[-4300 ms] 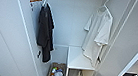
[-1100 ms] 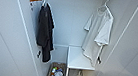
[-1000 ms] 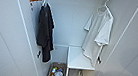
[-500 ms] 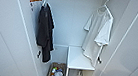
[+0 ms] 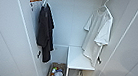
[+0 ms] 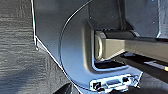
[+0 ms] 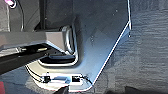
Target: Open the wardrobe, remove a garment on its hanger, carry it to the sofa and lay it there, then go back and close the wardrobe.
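soft cloth garment (image 5: pixel 98 34), smooth matt wardrobe (image 5: pixel 72 21)

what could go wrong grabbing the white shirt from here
The T-shirt hangs close to the right door, so an arm reaching in might bump that door. Its hem drapes over the shelf and could drag there. The hanger hook might catch on its rail.
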Controlling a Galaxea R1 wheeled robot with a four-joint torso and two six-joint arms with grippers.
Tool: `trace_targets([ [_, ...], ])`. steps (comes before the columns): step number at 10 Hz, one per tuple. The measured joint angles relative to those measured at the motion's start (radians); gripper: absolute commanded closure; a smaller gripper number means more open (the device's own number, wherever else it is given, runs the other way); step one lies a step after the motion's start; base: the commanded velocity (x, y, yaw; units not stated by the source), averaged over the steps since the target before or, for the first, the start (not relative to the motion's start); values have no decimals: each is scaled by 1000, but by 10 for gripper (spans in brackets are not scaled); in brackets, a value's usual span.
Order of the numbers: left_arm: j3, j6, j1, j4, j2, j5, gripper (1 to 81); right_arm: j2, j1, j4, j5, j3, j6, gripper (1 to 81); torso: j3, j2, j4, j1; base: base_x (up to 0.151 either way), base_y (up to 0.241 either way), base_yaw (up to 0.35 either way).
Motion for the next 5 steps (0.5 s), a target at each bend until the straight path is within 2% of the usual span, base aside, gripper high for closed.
trace_targets([
  [1,0,111,0,-49,-8,3,10,0,0,91,-9,2,-104,10,0,0,0,0,0,0,0],
  [2,1,242,0,-125,-9,9,10,0,0,200,-16,2,-227,10,0,0,0,0,0,0,0],
  [3,5,341,0,-221,-10,5,10,0,0,315,-12,2,-326,10,0,0,0,0,0,0,0],
  [4,7,402,0,-295,-9,-23,10,6,0,393,6,1,-392,10,0,0,0,0,0,0,0],
  [5,6,408,-1,-320,-7,-39,10,21,0,424,16,-4,-411,10,0,0,0,0,0,0,0],
])
